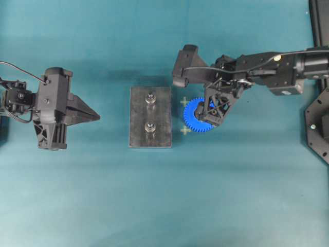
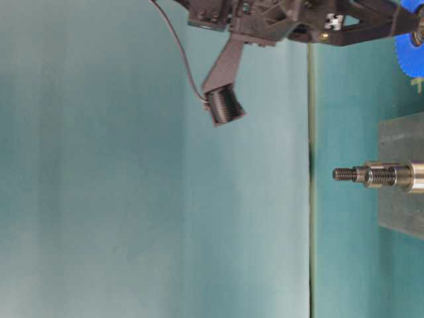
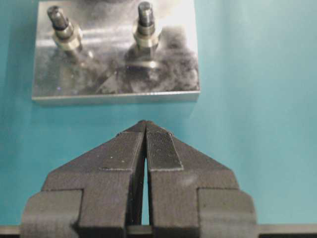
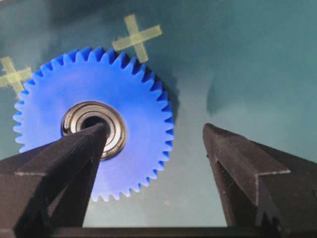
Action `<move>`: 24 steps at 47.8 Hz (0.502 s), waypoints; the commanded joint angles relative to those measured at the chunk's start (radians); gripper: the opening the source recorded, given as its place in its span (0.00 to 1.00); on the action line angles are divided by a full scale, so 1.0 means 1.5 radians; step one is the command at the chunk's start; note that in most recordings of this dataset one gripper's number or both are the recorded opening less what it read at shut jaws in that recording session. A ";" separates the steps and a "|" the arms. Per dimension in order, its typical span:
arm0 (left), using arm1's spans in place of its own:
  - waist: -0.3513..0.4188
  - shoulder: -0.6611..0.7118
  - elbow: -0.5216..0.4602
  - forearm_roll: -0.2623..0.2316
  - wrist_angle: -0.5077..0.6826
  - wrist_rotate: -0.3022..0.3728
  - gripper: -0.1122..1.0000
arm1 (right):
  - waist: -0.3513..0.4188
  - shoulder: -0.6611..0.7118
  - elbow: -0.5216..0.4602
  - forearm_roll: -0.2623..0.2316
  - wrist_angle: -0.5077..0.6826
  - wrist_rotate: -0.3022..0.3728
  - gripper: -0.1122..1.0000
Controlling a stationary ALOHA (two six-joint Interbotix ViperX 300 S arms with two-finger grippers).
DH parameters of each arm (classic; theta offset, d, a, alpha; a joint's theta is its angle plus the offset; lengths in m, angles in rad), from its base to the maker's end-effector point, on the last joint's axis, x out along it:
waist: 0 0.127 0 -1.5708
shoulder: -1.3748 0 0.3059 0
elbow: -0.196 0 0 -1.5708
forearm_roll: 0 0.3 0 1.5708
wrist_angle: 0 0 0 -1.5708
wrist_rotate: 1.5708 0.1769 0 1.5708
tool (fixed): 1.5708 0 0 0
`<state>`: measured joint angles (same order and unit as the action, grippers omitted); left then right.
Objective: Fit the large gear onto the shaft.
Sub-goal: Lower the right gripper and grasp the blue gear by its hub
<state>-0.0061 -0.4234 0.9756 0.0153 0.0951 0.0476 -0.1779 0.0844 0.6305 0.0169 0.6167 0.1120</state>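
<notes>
The large gear (image 1: 193,110), bright blue with a dark metal hub, lies flat on the teal table just right of the grey plate (image 1: 136,117). The shaft (image 1: 150,98) stands bare on the plate near its far short edge; in the left wrist view the shaft (image 3: 63,27) is the left-hand peg. My right gripper (image 1: 213,114) hangs open over the gear. In the right wrist view the right gripper (image 4: 154,128) has one fingertip (image 4: 94,136) over the hub of the gear (image 4: 133,94) and the other past the rim, over the table. My left gripper (image 1: 97,118) is shut and empty, left of the plate.
A twin peg (image 1: 150,127) stands on the same plate, nearer me. Two pale tape crosses (image 1: 185,101) (image 1: 185,130) mark the table beside the gear. Black equipment (image 1: 318,123) sits at the right edge. The left gripper (image 3: 145,124) points at the plate's long side.
</notes>
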 commanded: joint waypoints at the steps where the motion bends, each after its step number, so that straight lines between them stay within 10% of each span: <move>1: -0.001 -0.002 -0.006 0.002 -0.006 0.000 0.10 | 0.007 -0.002 -0.012 0.000 -0.003 -0.005 0.85; 24: -0.001 0.001 -0.007 0.002 -0.006 0.000 0.10 | 0.005 0.019 -0.013 -0.001 -0.013 0.000 0.85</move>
<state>-0.0061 -0.4172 0.9741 0.0153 0.0936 0.0476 -0.1687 0.1181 0.6243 0.0184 0.5998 0.1135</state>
